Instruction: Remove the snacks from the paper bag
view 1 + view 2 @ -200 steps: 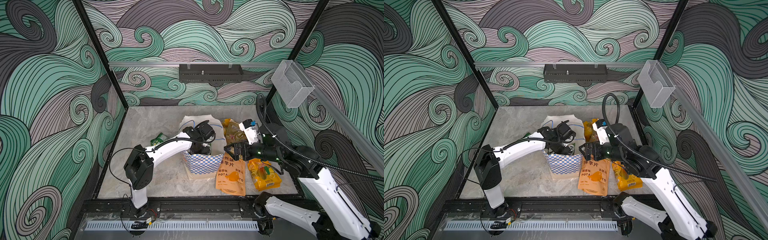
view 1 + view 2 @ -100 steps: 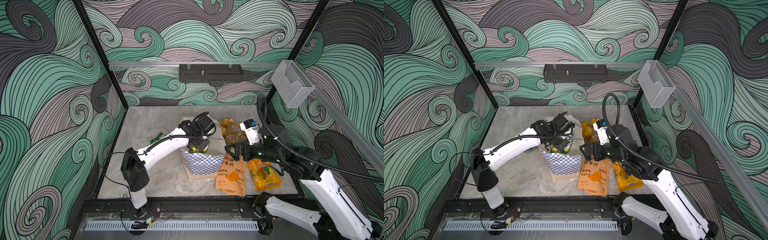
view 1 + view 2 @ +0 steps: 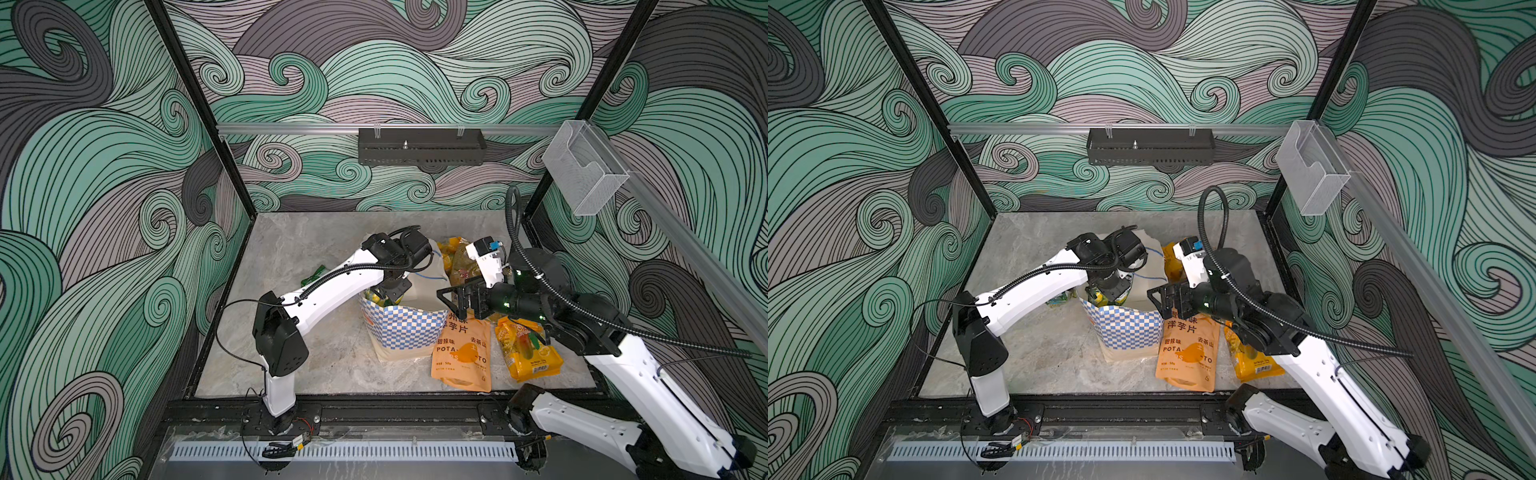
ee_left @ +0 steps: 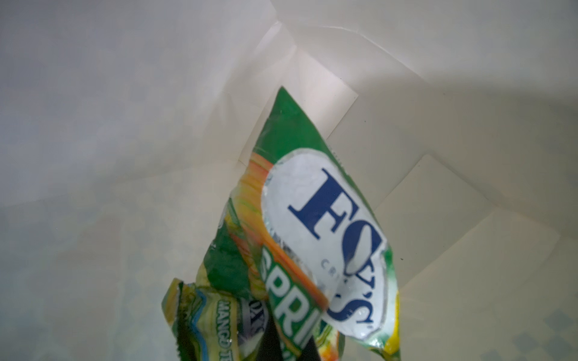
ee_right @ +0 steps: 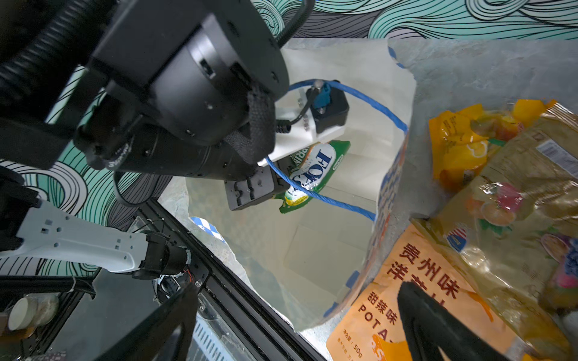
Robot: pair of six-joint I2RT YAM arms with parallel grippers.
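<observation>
- Left jaws clamped on a green packet (image 4: 312,225), just inside the mouth of the bag (image 3: 401,328), well above its white floor.
- A mango-print packet (image 4: 203,315) is crumpled right beside it. Can't tell if it's pinched too.
- In both top views the left wrist covers the jaws, and only a yellow-green scrap shows at the rim.
- Right jaws spread wide and holding nothing, at the bag's right rim above the orange pouch (image 3: 461,353). The right wrist view cuts off the fingers (image 5: 438,328) at the frame edge.
- Bag stands upright on the desk (image 3: 299,241), mouth open. A blue cord (image 5: 312,195) crosses in front of the held packet.
- Pouch lies flat against the bag's right side.
- Fruit packet (image 3: 530,349) is just right of the pouch, partly under the right arm.
- Golden-brown packet (image 3: 465,262) sits behind the bag's right corner.
- A small green packet (image 3: 313,274) lies left of the bag, half hidden by the left arm.
- Desk is grey marble-look.
- Walls have a green-grey swirl print, with a black rack (image 3: 421,146) on the back wall and a clear holder (image 3: 582,170) on the right rail.
</observation>
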